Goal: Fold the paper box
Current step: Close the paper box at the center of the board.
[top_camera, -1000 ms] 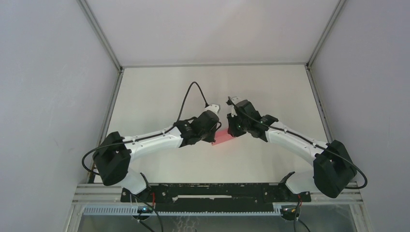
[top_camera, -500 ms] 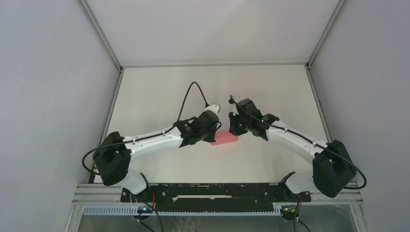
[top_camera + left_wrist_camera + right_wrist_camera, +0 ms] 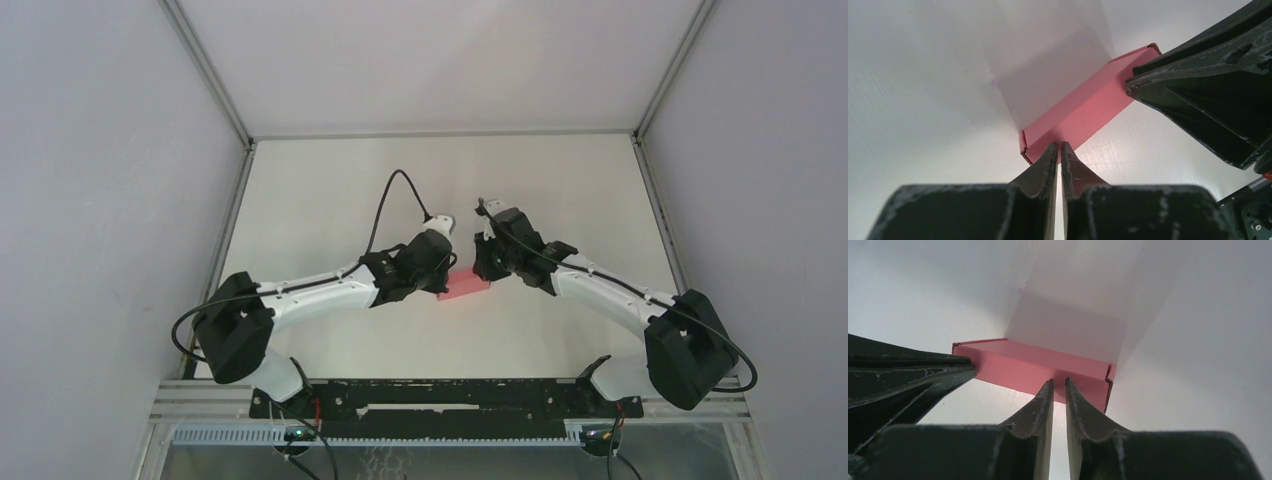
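Since the earlier frame, the paper box (image 3: pixel 466 284) has remained slanted in the top view. The right fingers (image 3: pixel 1040 400) have been shifted slightly away from the arm bases.

The box is located near the middle of the white surface (image 3: pixel 330 200), between the two wrists. Whether it rests on the surface or is held just clear of it cannot be determined.

The left fingers (image 3: pixel 1045 162) are drawn almost together, with only a thin slit left between them. Their tips are set on the near edge of the long pink panel, close to its end, and the cardboard is pinched there. A short folded end wall is seen just beside the tips.

The right fingers are likewise nearly closed and are clamped on the near edge of the same panel. In the right wrist view a notched end of the box is seen just to the right of the tips.

In each wrist view the other arm's fingers are seen touching the opposite end of the box. The left arm (image 3: pixel 320 290) and the right arm (image 3: pixel 610 290) are bent inward toward one another. A black cable (image 3: pixel 385 200) is looped above the left wrist.
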Tool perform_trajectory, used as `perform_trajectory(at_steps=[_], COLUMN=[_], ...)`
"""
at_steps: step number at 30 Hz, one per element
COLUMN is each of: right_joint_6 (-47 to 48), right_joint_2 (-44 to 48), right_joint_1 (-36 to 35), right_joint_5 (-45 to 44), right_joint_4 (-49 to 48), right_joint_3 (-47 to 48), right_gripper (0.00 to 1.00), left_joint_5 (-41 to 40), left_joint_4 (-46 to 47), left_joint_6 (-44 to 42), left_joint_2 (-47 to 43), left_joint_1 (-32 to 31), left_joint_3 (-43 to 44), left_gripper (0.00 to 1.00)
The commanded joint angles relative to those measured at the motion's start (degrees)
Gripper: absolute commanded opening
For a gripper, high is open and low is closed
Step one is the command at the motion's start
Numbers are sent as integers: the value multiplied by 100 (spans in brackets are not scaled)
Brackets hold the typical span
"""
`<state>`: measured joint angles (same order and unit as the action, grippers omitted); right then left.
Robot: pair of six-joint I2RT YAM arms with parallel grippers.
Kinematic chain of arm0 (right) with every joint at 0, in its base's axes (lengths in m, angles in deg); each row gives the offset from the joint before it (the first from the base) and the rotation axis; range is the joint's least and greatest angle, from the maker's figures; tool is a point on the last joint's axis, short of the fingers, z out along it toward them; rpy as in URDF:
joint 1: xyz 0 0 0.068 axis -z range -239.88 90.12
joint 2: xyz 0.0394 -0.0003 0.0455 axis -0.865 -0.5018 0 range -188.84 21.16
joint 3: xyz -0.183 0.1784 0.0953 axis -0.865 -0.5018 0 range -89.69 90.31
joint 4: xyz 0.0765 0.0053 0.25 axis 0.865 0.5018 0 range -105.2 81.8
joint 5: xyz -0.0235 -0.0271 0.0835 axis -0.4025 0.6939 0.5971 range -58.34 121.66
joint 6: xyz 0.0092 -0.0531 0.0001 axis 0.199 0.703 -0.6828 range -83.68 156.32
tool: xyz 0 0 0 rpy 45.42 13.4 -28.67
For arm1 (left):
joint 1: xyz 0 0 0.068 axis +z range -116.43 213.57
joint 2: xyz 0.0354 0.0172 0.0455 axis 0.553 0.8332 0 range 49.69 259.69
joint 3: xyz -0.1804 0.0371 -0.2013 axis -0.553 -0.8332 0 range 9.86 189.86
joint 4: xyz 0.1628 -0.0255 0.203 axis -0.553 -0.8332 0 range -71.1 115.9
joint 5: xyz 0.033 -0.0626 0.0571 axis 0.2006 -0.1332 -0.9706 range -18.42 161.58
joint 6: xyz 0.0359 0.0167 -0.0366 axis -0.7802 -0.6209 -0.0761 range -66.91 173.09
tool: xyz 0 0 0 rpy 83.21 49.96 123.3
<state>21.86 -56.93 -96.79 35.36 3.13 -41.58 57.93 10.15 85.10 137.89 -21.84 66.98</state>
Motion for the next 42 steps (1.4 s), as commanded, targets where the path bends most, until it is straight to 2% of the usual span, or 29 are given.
perform_trajectory(at_steps=[1, 8, 21, 34, 39, 42], right_joint_6=[-223, -243, -553, -896, -832, -669], right_joint_2=[-145, -189, 527, 746, 1007, 1148], right_joint_1=[-28, -75, -492, -887, -623, -198], right_joint_5=[89, 165, 58, 292, 375, 325], right_joint_4=[124, 134, 394, 237, 323, 435], right_joint_3=[-437, -489, -1052, -1384, -1286, -1215], right_gripper=[22, 22, 23, 24, 30, 38], left_joint_5=[109, 19, -20, -33, -313, -288], left_joint_4=[30, 105, 46, 40, -431, -487], left_joint_6=[186, 228, 542, 986, 867, 768], left_joint_2=[180, 233, -277, -413, -857, -1109], left_joint_1=[22, 10, -242, -391, -335, -7], left_joint_3=[-450, -579, -1020, -1502, -1345, -1415], left_gripper=[10, 10, 11, 11, 12, 19])
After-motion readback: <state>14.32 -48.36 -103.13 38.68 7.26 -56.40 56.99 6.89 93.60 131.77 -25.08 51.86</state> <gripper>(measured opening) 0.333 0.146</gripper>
